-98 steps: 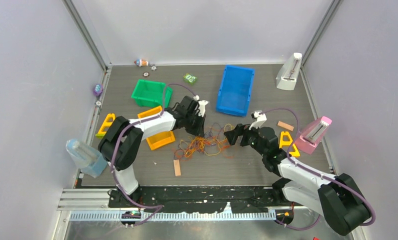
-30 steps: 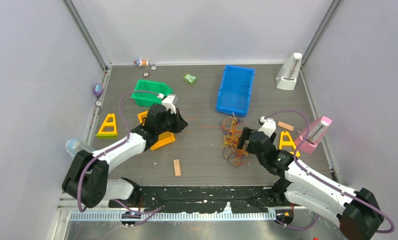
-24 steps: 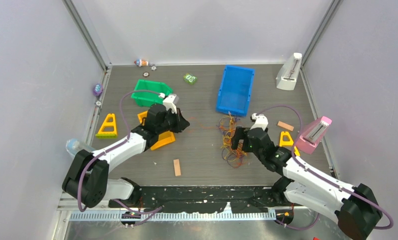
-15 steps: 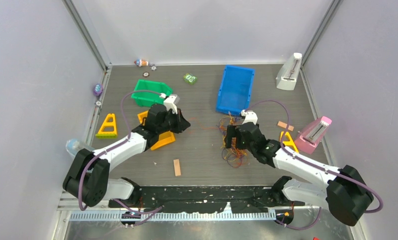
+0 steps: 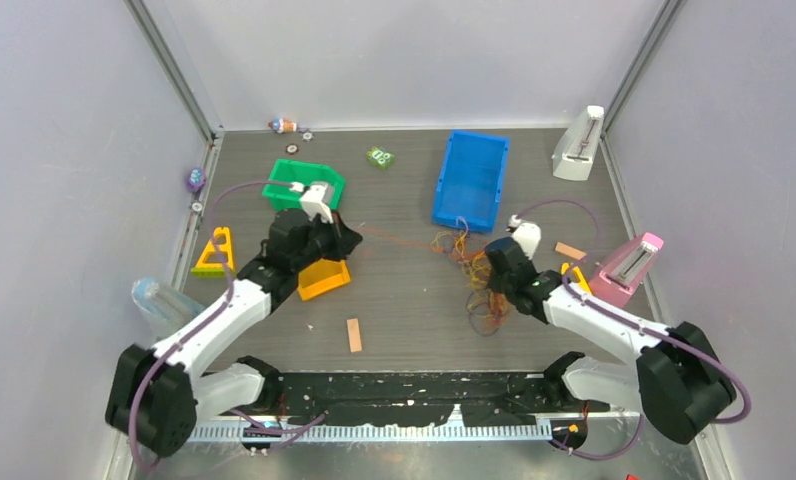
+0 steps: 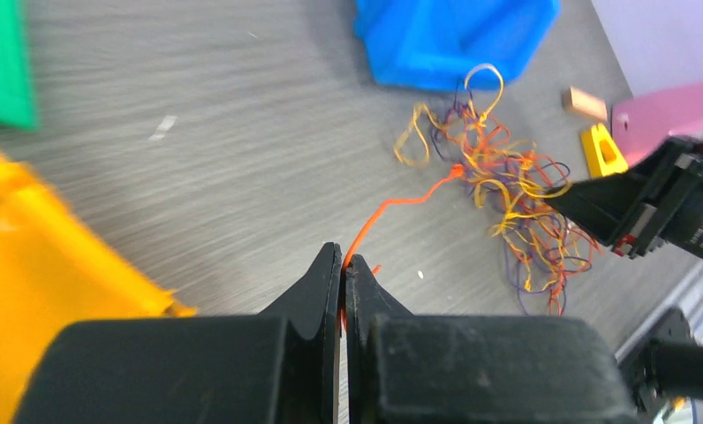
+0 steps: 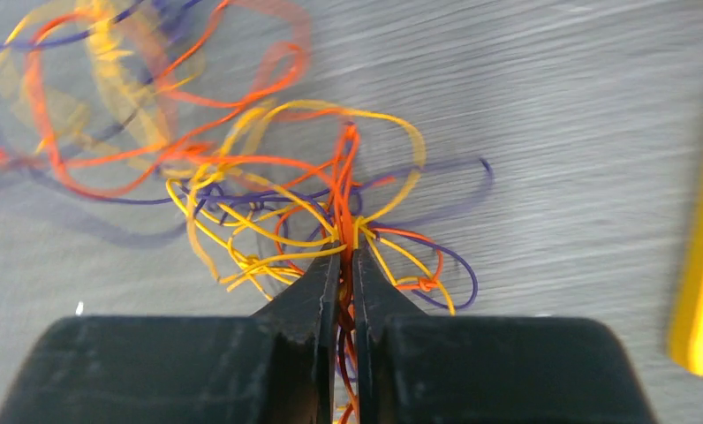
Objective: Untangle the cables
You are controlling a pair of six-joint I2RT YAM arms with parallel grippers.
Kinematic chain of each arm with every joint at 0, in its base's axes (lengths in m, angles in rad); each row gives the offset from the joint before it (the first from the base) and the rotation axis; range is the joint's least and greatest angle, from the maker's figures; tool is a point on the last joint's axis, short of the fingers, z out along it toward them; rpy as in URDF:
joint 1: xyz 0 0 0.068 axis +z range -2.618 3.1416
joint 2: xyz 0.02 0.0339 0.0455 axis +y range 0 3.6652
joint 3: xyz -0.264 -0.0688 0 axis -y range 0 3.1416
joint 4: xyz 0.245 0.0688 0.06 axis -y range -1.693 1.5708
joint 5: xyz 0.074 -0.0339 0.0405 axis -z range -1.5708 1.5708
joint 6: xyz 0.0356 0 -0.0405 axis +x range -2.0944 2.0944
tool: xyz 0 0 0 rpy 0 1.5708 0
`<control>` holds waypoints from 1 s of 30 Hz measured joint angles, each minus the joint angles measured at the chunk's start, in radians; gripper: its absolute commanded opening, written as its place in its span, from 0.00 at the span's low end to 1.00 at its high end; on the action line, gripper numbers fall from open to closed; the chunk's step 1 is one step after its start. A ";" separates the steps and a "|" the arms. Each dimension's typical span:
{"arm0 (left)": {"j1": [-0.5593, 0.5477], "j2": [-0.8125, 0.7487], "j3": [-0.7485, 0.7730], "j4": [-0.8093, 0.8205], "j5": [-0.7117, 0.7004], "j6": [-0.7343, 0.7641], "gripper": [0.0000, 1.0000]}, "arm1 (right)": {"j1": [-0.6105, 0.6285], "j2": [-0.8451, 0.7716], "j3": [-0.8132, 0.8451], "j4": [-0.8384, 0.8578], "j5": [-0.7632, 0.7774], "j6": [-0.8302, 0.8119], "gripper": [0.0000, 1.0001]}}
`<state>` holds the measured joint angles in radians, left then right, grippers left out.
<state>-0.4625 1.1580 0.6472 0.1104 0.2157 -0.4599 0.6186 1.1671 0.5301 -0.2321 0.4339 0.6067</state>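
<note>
The cables are a tangle of thin orange, yellow, red and purple wires on the table in front of the blue bin. My right gripper is shut on a bunch of these strands; the right wrist view shows them pinched between the fingertips. One orange cable runs left from the tangle to my left gripper. In the left wrist view that gripper is shut on the orange strand, with the tangle beyond it.
A blue bin stands behind the tangle. A green bin and an orange bin are by the left arm. Yellow triangles, a wooden block, a pink metronome and a white one stand around.
My right gripper has closed on the tangle and drawn it slightly right. The left gripper has pulled back to the left, stretching the orange strand out.
</note>
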 measured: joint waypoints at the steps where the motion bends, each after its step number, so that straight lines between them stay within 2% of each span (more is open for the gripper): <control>1: 0.019 -0.043 0.000 -0.028 -0.020 -0.005 0.00 | -0.037 -0.019 -0.003 -0.018 0.018 0.023 0.10; 8: 0.182 -0.354 0.001 -0.228 -0.191 -0.097 0.00 | -0.221 -0.276 -0.083 -0.080 0.083 0.132 0.10; 13: 0.277 -0.496 0.002 -0.336 -0.306 -0.162 0.00 | -0.309 -0.376 -0.100 -0.174 0.170 0.221 0.11; 18: 0.355 -0.549 0.031 -0.458 -0.362 -0.201 0.00 | -0.347 -0.448 -0.146 -0.218 0.202 0.285 0.15; 26: 0.468 -0.534 0.214 -0.598 -0.362 -0.220 0.00 | -0.361 -0.453 -0.161 -0.218 0.200 0.286 0.16; 28: 0.482 -0.534 0.257 -0.623 -0.356 -0.221 0.00 | -0.361 -0.453 -0.161 -0.214 0.194 0.276 0.29; 29: 0.484 -0.534 0.280 -0.634 -0.347 -0.221 0.00 | -0.362 -0.453 -0.161 -0.205 0.184 0.255 0.57; 30: 0.484 -0.534 0.300 -0.640 -0.335 -0.220 0.00 | -0.363 -0.451 -0.161 -0.192 0.167 0.232 0.76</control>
<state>0.0219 0.6235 0.9474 -0.5301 -0.1192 -0.6796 0.2558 0.7166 0.3691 -0.4236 0.6006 0.8383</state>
